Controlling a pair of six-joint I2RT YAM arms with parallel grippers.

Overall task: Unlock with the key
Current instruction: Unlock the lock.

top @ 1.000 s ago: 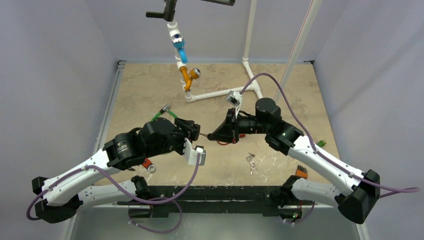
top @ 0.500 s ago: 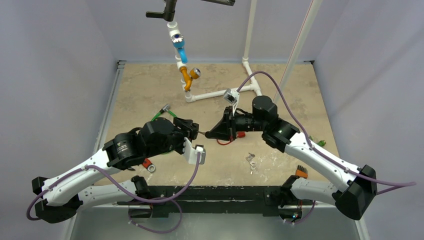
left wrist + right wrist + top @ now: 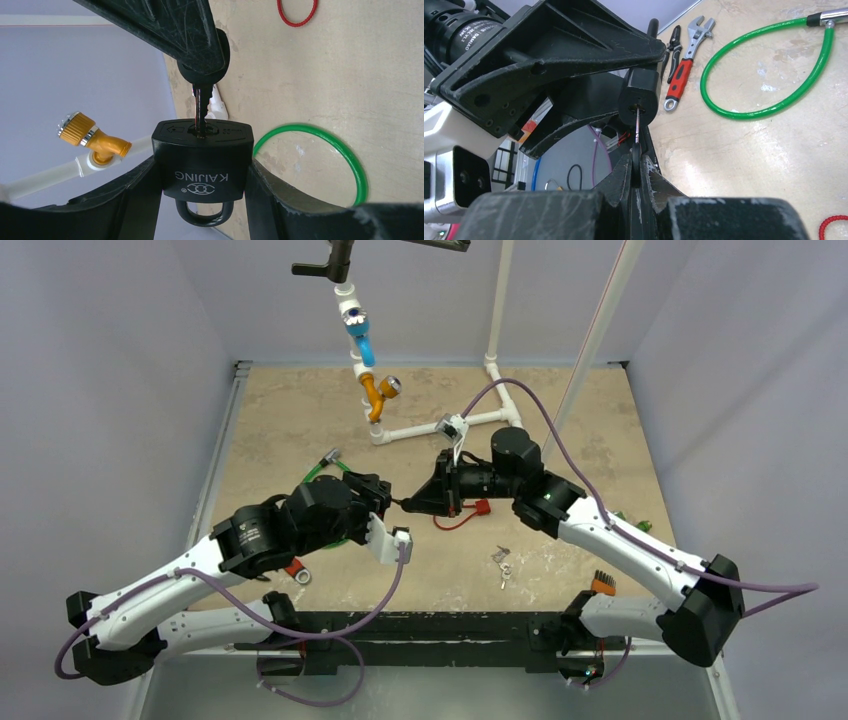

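A black padlock (image 3: 202,160) marked KAIJING sits clamped between my left gripper's (image 3: 202,175) two fingers, keyhole facing away from the wrist and shackle toward it. My left gripper (image 3: 385,498) is shut on it above the middle of the table. The key (image 3: 202,107) has its blade in the keyhole. Its black head (image 3: 636,160) is pinched in my right gripper (image 3: 636,167), which is shut on it. In the right wrist view the thin blade (image 3: 637,125) runs straight into the padlock (image 3: 639,97). From above, the right gripper (image 3: 412,504) meets the left one tip to tip.
A green cable loop (image 3: 335,468) lies on the table behind the left gripper, and a red-handled wrench (image 3: 679,80) beside it. A red cord (image 3: 465,515) and a small bunch of keys (image 3: 502,560) lie under the right arm. A white pipe frame with an orange valve (image 3: 375,395) stands at the back.
My right arm has shifted left and slightly back with the key. The left gripper has kept the padlock almost in place.
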